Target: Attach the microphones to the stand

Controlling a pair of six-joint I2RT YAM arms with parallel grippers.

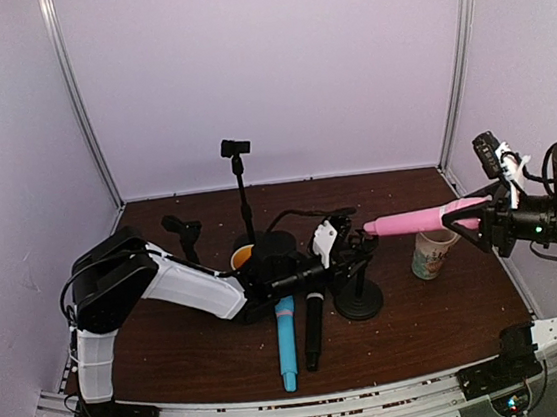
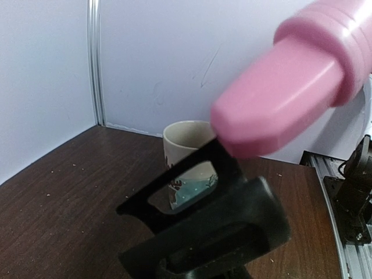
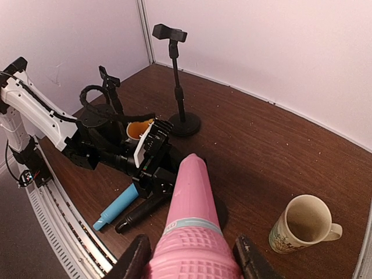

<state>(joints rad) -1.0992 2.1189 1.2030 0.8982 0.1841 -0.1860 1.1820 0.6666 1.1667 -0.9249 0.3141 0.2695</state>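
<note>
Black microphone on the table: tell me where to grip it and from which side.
I would grip the black microphone on its near half, from straight above, fingers across the shaft: it lies flat, its far end sits by the left arm, and the light blue microphone lies close alongside.

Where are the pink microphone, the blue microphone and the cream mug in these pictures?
pink microphone (image 1: 419,220): overhead view, middle of its handle.
blue microphone (image 1: 288,346): overhead view, middle of its visible body, lying on the table.
cream mug (image 3: 286,240): right wrist view, on its outer wall.
</note>
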